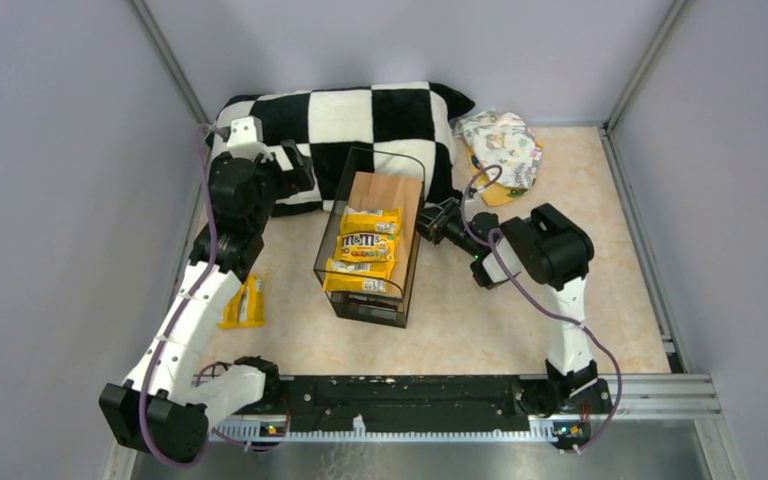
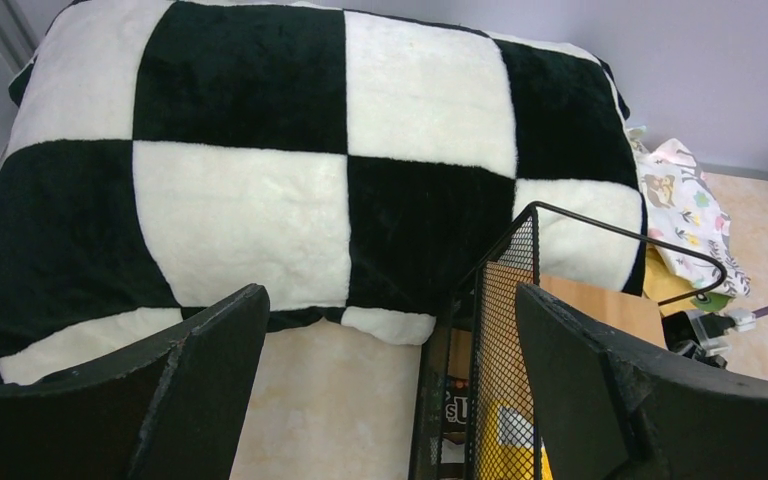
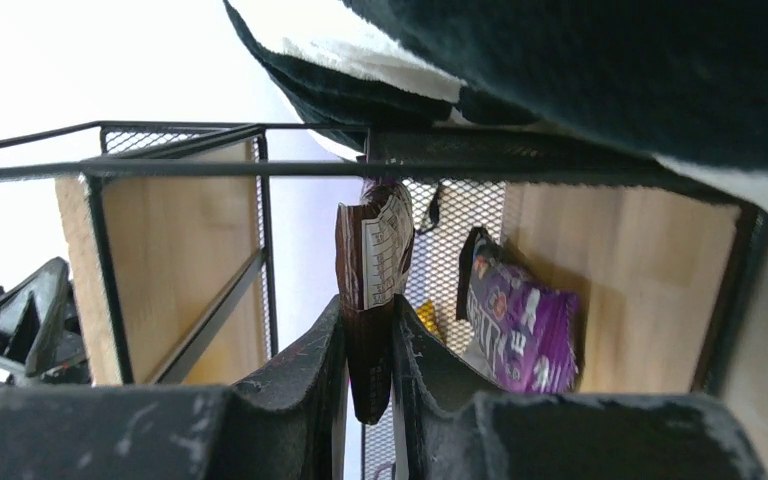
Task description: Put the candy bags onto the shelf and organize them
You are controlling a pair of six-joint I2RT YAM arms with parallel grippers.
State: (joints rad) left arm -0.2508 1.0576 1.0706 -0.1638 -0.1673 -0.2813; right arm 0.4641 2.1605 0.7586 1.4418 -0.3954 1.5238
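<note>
I've got the R gripper (image 3: pixel 368 335) pinching a brown candy bag (image 3: pixel 372 250) at the open side of the shelf (image 3: pixel 260 165); purple bag (image 3: pixel 520 330) sits inside. L gripper (image 2: pixel 390 305) spread wide over pillow (image 2: pixel 240 200) edge, beside shelf. Three yellow bags (image 1: pixel 365 250) on top, a loose bag (image 1: pixel 244 302) on table (image 1: pixel 480 330).

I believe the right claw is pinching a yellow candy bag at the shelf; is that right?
Not quite: the right claw pinches a dark brown candy bag, not a yellow one, at the shelf; the right wrist view shows it.

Glossy candy bags (image 1: pixel 364 248); shelf (image 1: pixel 385 190) black wire, wood board; plush pillow (image 1: pixel 360 115).
</note>
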